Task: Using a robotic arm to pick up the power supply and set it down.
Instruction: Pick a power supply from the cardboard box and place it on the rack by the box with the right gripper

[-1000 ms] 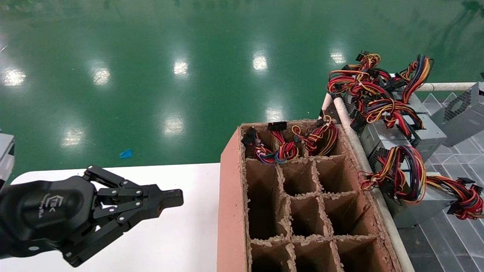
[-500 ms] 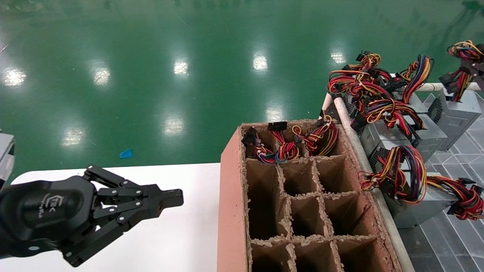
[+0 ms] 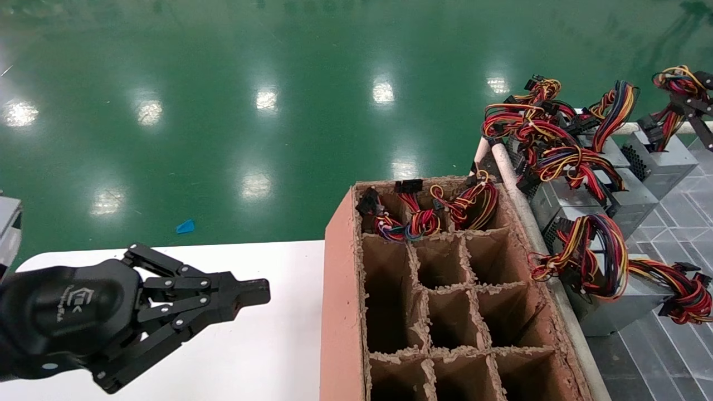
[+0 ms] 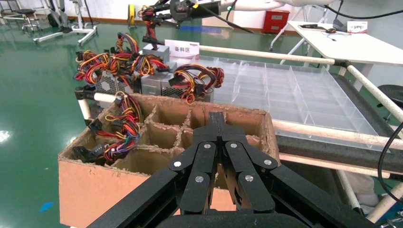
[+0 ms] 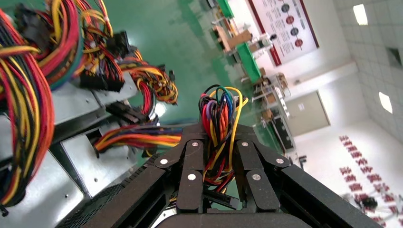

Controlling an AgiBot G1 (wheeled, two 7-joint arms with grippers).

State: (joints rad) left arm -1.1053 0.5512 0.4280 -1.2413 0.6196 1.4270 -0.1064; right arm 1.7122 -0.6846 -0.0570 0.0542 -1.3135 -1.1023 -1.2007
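At the far right edge of the head view, my right gripper (image 3: 686, 101) is shut on the red, yellow and orange wire bundle (image 3: 675, 83) of a grey power supply (image 3: 663, 159). The box hangs tilted below the gripper, over the rack. The right wrist view shows the fingers (image 5: 191, 164) pinching those wires (image 5: 218, 118). The left wrist view catches the same supply (image 4: 156, 50) far off, under the right arm. My left gripper (image 3: 250, 292) is parked, shut on nothing, above the white table (image 3: 267, 345).
A brown cardboard divider box (image 3: 341, 312) stands in the middle; wires (image 3: 429, 214) fill its far cells. Several other power supplies (image 3: 590, 200) with tangled cables lie on a clear plastic tray (image 3: 663, 356) behind a white rail (image 3: 535, 234). Green floor lies beyond.
The right gripper came into the head view holding the wire bundle. The grey power supply shifted slightly left from where it was tilted at the right edge. The left arm stayed still.
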